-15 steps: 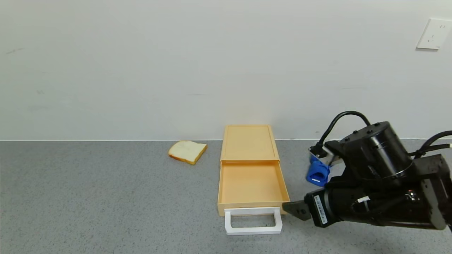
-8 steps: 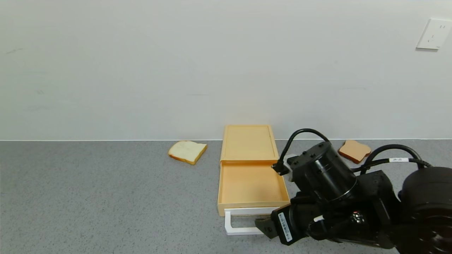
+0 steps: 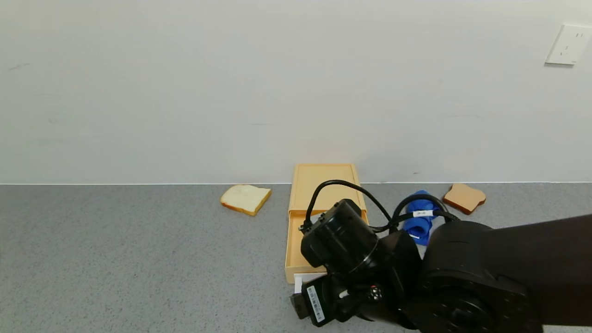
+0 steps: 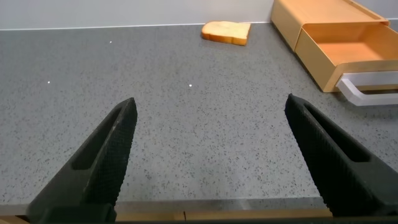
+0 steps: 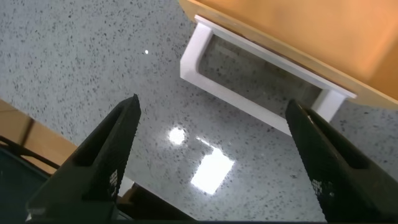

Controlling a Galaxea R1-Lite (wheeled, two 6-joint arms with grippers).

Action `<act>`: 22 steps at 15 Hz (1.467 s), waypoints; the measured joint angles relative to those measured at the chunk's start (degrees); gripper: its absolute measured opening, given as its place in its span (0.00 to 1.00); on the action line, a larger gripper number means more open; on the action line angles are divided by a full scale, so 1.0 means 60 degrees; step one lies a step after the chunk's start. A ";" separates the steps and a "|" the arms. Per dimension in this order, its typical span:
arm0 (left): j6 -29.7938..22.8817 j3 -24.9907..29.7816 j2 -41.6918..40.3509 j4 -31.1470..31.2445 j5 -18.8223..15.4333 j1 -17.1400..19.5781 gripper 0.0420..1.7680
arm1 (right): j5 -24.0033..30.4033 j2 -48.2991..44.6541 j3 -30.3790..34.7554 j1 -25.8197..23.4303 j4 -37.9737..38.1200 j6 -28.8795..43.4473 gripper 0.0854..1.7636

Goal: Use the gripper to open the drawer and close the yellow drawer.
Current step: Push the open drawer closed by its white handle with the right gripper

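A: Where is the drawer (image 3: 323, 203)?
B: Pulled out on the speckled grey worktop (image 3: 138, 259).
A: And the right gripper (image 5: 214, 149)?
B: Spread wide above the white loop handle (image 5: 261, 93). The head view hides that handle.

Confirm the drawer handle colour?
White. The loop handle on the pale yellow-tan drawer shows best in the right wrist view, framed between the open right gripper fingers.

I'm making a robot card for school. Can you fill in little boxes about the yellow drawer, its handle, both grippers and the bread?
drawer: yellow drawer, pulled open
handle: white handle, free, nothing gripping it
right gripper: right gripper, open, hovering over the handle
left gripper: left gripper, open, parked above the counter, away from the drawer
bread: pale slice left of the drawer, browner slice right
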 joint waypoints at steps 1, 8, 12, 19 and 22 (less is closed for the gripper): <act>-0.0004 0.0000 0.0000 0.0000 0.0004 0.0000 0.97 | -0.0087 0.0319 -0.0547 0.0069 0.0469 0.0240 0.97; -0.0004 0.0000 0.0000 0.0000 0.0000 0.0000 0.97 | -0.0232 0.2288 -0.4029 0.0217 0.3552 0.2050 0.97; -0.0004 0.0000 0.0000 0.0000 0.0000 0.0000 0.97 | -0.0232 0.3042 -0.5315 0.0126 0.4559 0.2639 0.97; -0.0004 0.0000 0.0000 0.0004 0.0004 0.0000 0.97 | -0.0561 0.3763 -0.6105 -0.0073 0.4888 0.3007 0.97; 0.0000 0.0000 0.0000 0.0000 0.0004 0.0000 0.97 | -0.0575 0.3905 -0.6132 -0.0081 0.4899 0.3062 0.97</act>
